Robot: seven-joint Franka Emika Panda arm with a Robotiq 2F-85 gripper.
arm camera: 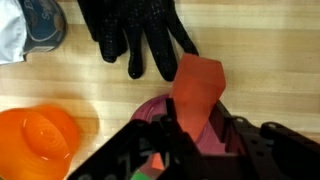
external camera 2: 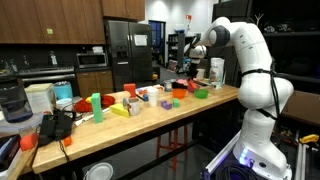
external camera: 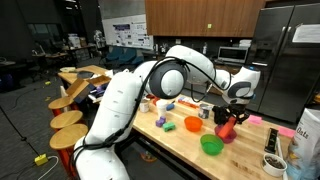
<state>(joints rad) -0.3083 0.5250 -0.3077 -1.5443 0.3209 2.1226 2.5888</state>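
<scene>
item: gripper [arm camera: 197, 142], single arm, hanging low over the wooden table [arm camera: 270, 70]. from my seat the wrist view shows its dark fingers drawn in to a middling gap, one on each side of the orange-red piece [arm camera: 200, 85]; i cannot tell whether the pads actually press it or stand just off it. item: orange-red piece, a narrow, roughly wedge-shaped thing that sits over the pink bowl [arm camera: 150, 108], directly between the jaws and straight ahead of them, neither left nor right of centre. its long axis runs from the bowl toward the far side of the wrist view, so the jaws stand across its short width rather than along its length. item: pink bowl, mostly hidden under the piece and the fingers, only its rim showing. item: black glove [arm camera: 140, 35], lying flat beyond the pink bowl, fingertips pointing back at it, one tip near the upper end of the orange-red piece. item: orange bowl [arm camera: 35, 140], beside the pink bowl, apart from it. item: green bowl [external camera: 211, 144], near the pink bowl in an exterior view, toward the table edge.
</scene>
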